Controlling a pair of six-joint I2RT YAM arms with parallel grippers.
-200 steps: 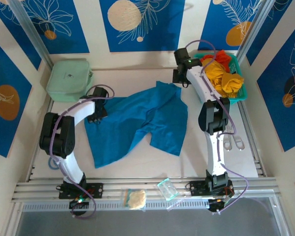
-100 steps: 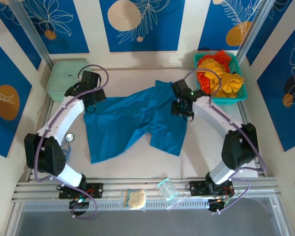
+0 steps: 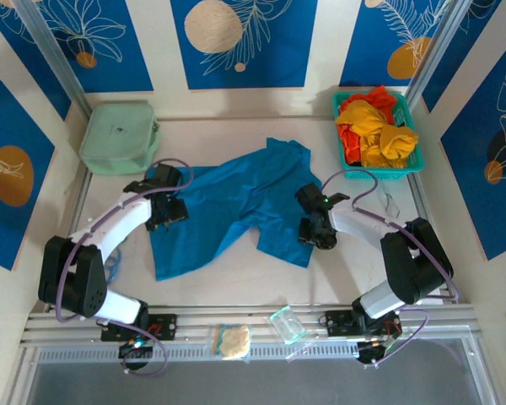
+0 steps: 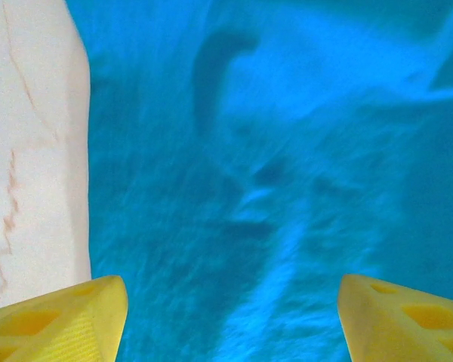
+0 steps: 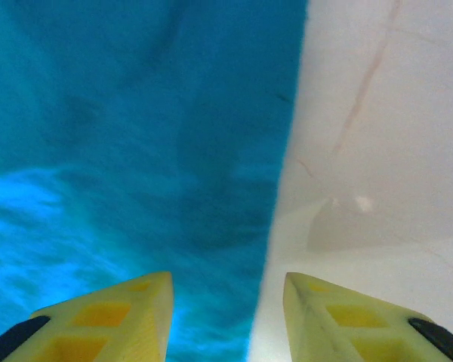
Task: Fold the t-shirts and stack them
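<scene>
Since the earlier frame both arms had drawn nearer their bases. In the top view the left gripper [image 3: 165, 211] sat over the left side of the teal t-shirt [image 3: 236, 198] and the right gripper [image 3: 317, 229] at its right hem. The yellow and red t-shirts [image 3: 375, 126] lay in the basket [image 3: 379, 172], well beyond the right fingers.

At the left wrist the fingers [image 4: 75, 320] stood wide and empty, with teal cloth between them and bare table [image 4: 30, 151] outside the left one.

At the right wrist the fingers [image 5: 121, 317] stood narrower and held nothing, and the shirt's edge ran between them.

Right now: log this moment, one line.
left gripper: open, over teal-blue t-shirt | right gripper: open, astride its edge | t-shirt unfolded
</scene>
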